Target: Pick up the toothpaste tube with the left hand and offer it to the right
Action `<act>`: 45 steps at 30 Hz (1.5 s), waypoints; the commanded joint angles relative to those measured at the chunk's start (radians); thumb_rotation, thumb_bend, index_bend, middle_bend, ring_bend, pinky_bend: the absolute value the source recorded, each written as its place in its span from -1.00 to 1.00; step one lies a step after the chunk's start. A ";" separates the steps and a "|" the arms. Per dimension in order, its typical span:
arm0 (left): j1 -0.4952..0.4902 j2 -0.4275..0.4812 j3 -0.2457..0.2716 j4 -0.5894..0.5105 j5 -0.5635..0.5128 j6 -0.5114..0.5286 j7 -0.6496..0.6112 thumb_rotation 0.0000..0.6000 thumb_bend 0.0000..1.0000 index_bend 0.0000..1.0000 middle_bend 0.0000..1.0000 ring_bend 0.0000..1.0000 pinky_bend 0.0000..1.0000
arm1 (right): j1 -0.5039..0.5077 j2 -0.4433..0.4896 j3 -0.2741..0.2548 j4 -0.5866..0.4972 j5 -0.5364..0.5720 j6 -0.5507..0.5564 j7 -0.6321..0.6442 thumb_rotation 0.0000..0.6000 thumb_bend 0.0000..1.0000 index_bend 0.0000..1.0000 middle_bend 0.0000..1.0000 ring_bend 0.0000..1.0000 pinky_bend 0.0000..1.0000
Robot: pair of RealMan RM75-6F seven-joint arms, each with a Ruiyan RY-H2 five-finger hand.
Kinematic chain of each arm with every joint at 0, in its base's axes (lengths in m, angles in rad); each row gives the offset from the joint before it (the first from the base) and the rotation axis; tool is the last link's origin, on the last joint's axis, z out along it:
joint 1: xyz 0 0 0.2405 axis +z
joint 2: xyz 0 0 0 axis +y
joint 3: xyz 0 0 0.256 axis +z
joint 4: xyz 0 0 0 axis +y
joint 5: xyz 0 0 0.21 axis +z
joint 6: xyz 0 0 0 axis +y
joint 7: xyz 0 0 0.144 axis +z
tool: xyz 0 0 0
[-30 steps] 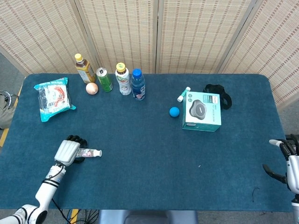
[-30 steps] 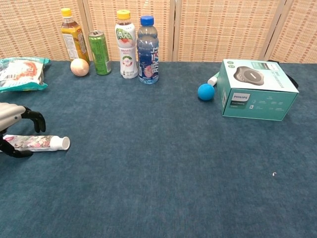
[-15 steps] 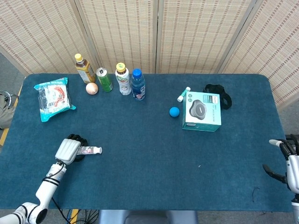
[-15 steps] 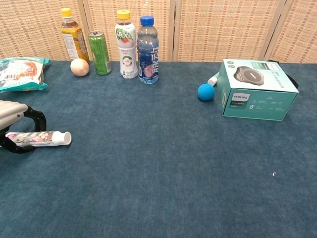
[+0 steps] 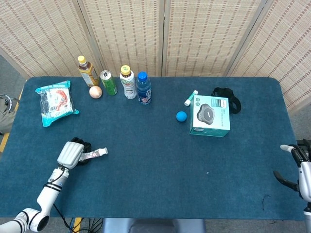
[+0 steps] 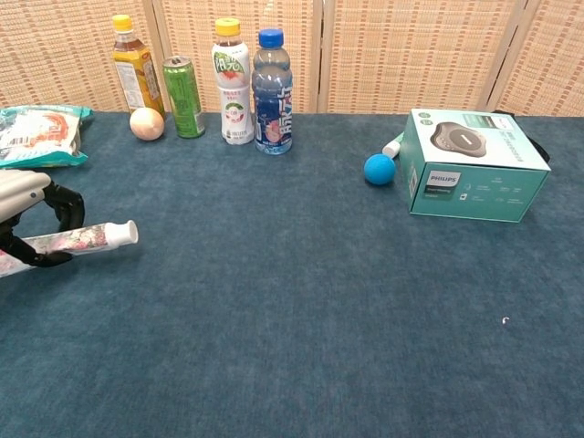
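The toothpaste tube [image 6: 87,239] is white with a pink pattern and a white cap pointing right. My left hand [image 6: 32,214] grips its rear part at the left edge of the chest view, and the capped end tilts upward off the blue cloth. In the head view the left hand [image 5: 72,154] sits near the table's front left with the toothpaste tube [image 5: 95,154] sticking out to its right. My right hand [image 5: 300,170] shows at the far right edge of the head view, fingers apart and holding nothing.
Along the back stand a yellow-capped bottle [image 5: 87,71], a green can [image 5: 109,82], a white bottle [image 5: 128,82] and a blue bottle [image 5: 143,88], with an onion [image 5: 95,91] beside them. A snack bag [image 5: 56,102] lies back left. A blue ball [image 5: 181,116] and teal box [image 5: 210,116] sit right of centre.
My left hand has closed around the tube and raised it; the capped end now tilts up off the cloth. The right hand has not moved.
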 commanded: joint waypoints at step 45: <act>-0.384 0.317 0.002 -0.455 0.224 -0.137 -0.744 1.00 -0.33 0.26 0.32 -0.15 -0.40 | 0.595 -0.200 0.130 0.047 -0.438 -0.414 -0.057 1.00 -0.78 -0.16 -0.35 -0.86 -0.69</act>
